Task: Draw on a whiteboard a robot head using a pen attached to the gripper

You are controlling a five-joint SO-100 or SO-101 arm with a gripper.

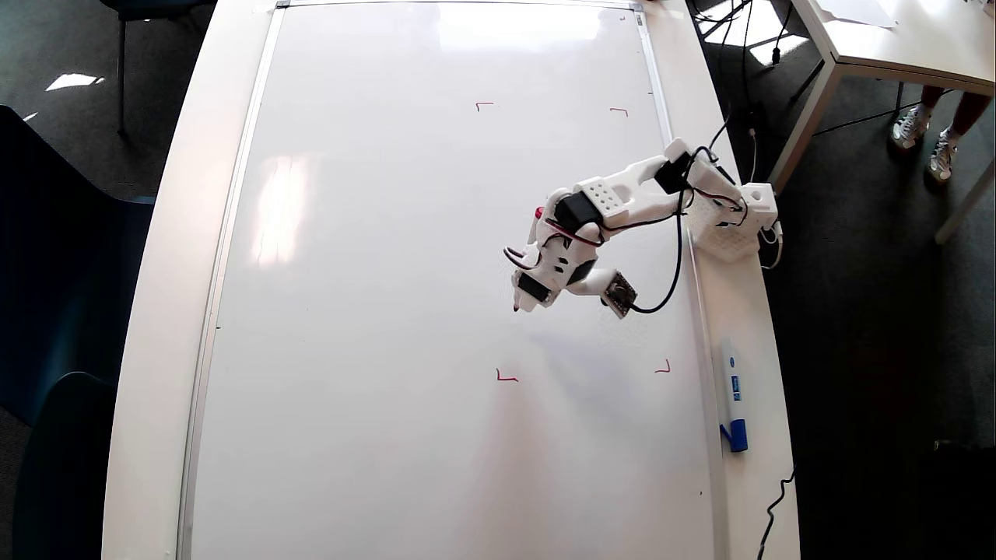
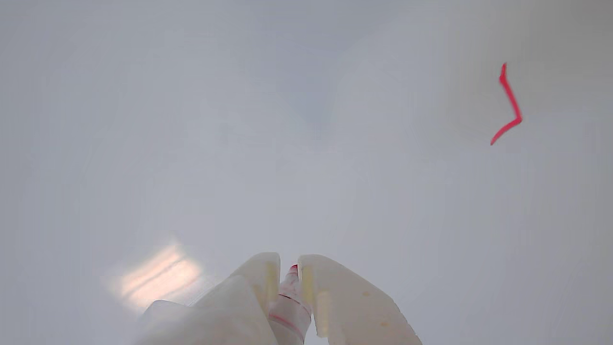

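The whiteboard covers most of the table and carries four small red corner marks, such as the lower left one. No robot head outline shows on it. My gripper hangs over the board between the marks, near the left side of their rectangle. It is shut on the pen, with the red end up and the dark tip down by the board. In the wrist view the jaws clamp the pen over bare board, with one corner mark at the upper right. I cannot tell whether the tip touches.
A white marker with a blue cap lies on the table strip right of the board. The arm's base and a black cable sit at the right edge. Another table and a person's feet are at the upper right.
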